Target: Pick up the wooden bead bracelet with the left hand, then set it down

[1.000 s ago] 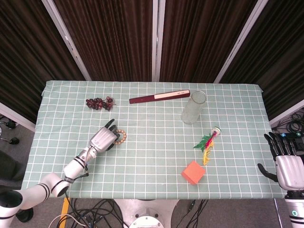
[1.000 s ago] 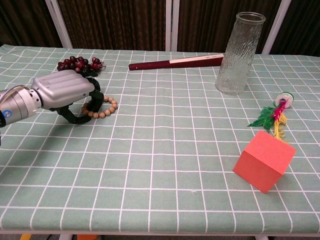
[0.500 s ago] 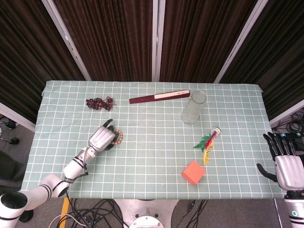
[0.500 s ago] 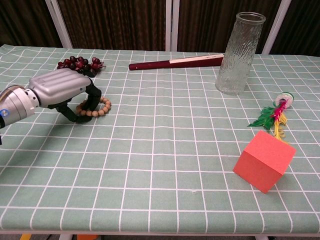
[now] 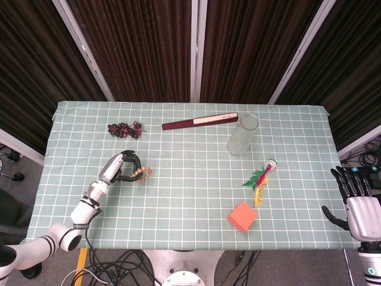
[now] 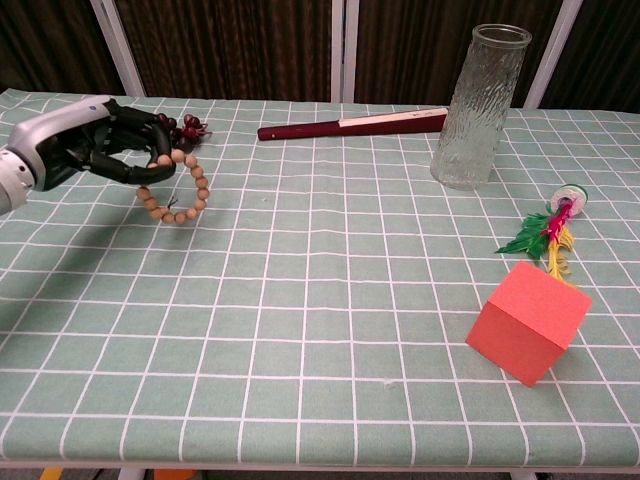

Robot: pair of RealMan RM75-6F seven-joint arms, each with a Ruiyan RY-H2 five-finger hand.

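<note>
In the head view, the wooden bead bracelet (image 5: 141, 174) is held by the left hand (image 5: 114, 168) over the tabletop (image 5: 190, 196); the right hand (image 5: 359, 205) is idle, fingers spread.

In the chest view, the loop dangles from curled fingers (image 6: 140, 150): judged light, limp and best hooked through.

The left hand (image 6: 85, 148) is raised off the table now, where a second ago it rested low with its fingers curled over the wooden bead bracelet (image 6: 176, 187). The bracelet, flat on the cloth before, hangs from the dark fingertips (image 6: 160, 152), dangling below the hand as an upright loop.
</note>
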